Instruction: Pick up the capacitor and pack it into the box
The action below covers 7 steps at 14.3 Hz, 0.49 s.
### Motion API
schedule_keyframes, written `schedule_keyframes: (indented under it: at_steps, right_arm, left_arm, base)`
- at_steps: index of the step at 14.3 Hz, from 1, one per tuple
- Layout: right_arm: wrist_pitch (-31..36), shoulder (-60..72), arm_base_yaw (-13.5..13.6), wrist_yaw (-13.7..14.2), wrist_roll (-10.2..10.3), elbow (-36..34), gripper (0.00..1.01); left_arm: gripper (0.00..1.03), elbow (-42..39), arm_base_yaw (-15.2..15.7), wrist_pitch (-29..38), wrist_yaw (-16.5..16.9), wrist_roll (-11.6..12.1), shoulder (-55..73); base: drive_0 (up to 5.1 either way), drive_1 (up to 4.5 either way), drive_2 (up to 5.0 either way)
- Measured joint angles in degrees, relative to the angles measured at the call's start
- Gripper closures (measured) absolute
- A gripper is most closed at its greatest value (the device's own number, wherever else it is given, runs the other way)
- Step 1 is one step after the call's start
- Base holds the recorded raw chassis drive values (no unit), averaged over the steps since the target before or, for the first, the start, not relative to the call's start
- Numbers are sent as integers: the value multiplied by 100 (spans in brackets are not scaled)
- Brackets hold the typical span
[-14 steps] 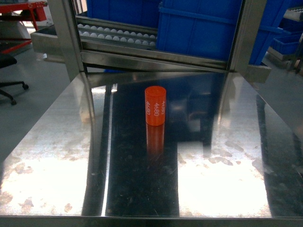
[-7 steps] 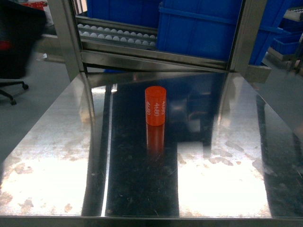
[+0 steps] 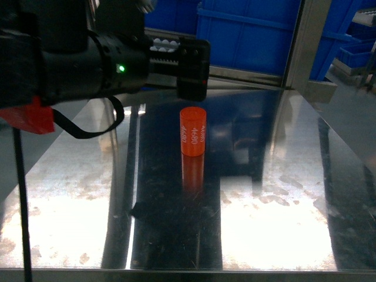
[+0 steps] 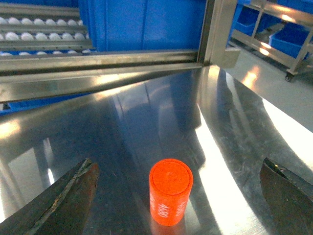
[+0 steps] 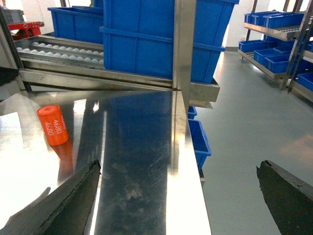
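Note:
The capacitor (image 3: 192,131) is an orange cylinder printed 4680, standing upright at the middle of the steel table (image 3: 276,229). My left arm reaches in from the left, and its gripper (image 3: 192,76) hangs in the air to the near left of the capacitor, short of it. In the left wrist view the capacitor (image 4: 170,198) stands between the wide-apart fingers of the left gripper (image 4: 177,166), untouched. My right gripper (image 5: 178,165) is open over the table's right edge, with the capacitor (image 5: 53,125) far to its left. The box is out of view.
Big blue bins (image 3: 252,35) and a roller rack (image 3: 167,46) stand on the shelf behind the table. A steel upright (image 3: 302,41) rises at the back right. A small blue bin (image 5: 199,142) sits below the table's right edge, above grey floor.
My left arm has swung into the head view from the left and now hangs in the air to the near left of the capacitor, short of it. The capacitor has not moved.

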Motion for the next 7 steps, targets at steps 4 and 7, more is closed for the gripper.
schedule_keyframes:
  at_steps: [4,7]
  right_arm:
    - [0,0,0,0,0,0,3]
    - [0,0,0,0,0,0,3]
  left_arm:
    - [5,1228,-24,-291,0,-2,1445]
    - [5,1812,-59,-479,-48,-39,2271]
  base:
    - [0,0,0]
    - [0,0,0]
